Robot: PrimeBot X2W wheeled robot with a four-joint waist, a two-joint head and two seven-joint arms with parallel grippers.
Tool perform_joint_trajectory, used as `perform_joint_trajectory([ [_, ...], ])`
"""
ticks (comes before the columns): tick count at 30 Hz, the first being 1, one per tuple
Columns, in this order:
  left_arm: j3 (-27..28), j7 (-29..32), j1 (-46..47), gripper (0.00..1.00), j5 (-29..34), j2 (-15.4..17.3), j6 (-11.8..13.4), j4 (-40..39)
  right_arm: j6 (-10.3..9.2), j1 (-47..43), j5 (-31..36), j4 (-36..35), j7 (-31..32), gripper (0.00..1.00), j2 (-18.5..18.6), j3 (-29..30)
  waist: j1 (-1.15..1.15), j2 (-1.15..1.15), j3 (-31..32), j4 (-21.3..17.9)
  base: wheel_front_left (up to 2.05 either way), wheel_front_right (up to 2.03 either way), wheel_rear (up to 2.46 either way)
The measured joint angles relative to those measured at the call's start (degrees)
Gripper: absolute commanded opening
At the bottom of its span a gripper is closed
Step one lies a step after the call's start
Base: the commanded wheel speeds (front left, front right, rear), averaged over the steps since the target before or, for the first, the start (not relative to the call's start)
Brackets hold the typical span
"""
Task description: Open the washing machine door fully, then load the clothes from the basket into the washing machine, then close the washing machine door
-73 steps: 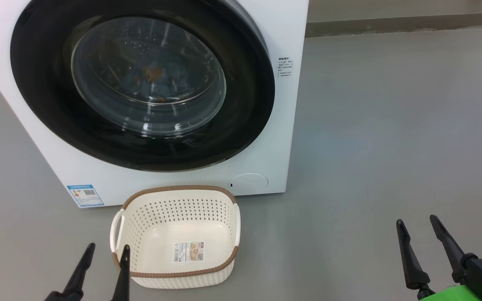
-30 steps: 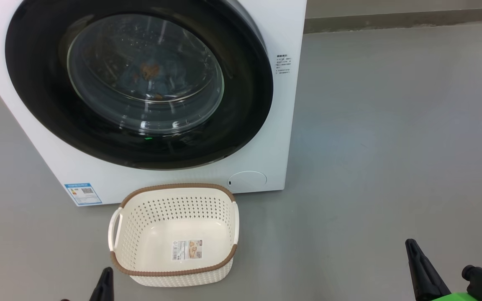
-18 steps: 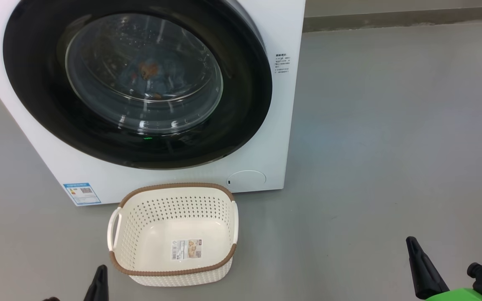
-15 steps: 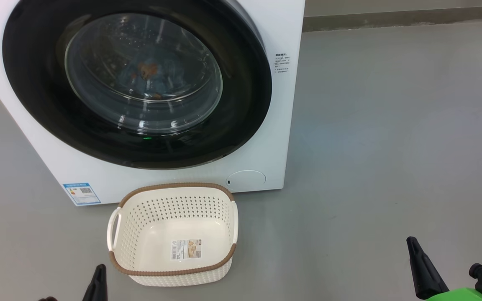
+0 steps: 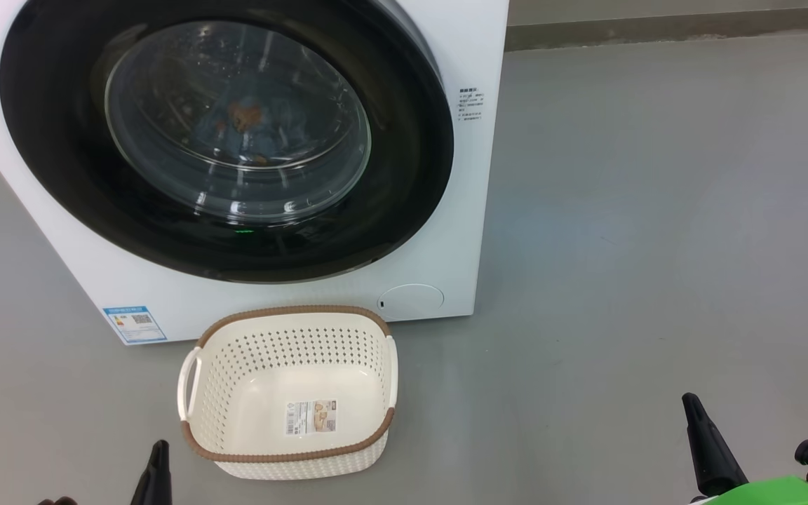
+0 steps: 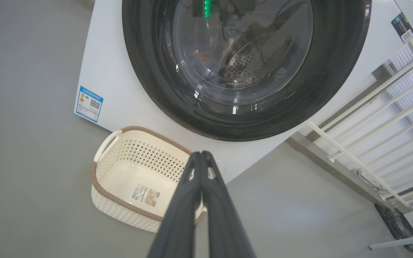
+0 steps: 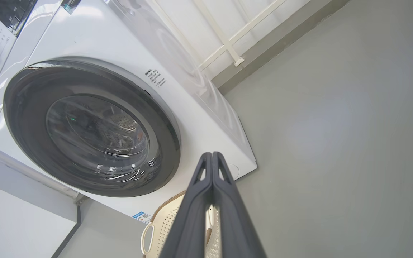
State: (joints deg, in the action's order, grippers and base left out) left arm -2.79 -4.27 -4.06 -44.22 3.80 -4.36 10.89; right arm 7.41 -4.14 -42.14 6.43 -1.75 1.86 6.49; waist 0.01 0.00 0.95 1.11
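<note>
bright, even, diffuse indoor light with soft shadows. the grey floor (image 5: 656, 210) carries a pale sheen, and a faint pink flare sits at the head view's 10 o'clock corner. the washing machine door (image 5: 60, 175) shows small white glints low on its glass, toward 6 o'clock, plus a green speck of reflection. the basket (image 5: 292, 468) casts only a faint shadow. both wrist views bow straight lines near the edges; the left gripper (image 6: 201, 154) and right gripper (image 7: 212, 154) look soft at 6 o'clock
</note>
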Motion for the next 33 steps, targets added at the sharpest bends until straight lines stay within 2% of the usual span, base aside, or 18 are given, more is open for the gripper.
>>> perform_joint_trajectory([
  [33,3.27,4.74,3.51,0.0,-21.11,-0.74,-0.96,1.92,-0.01,3.4,-22.36,3.91,3.47,0.0,0.15,0.32,0.0,0.0,-0.51,-0.51,0.0,0.0,0.0],
])
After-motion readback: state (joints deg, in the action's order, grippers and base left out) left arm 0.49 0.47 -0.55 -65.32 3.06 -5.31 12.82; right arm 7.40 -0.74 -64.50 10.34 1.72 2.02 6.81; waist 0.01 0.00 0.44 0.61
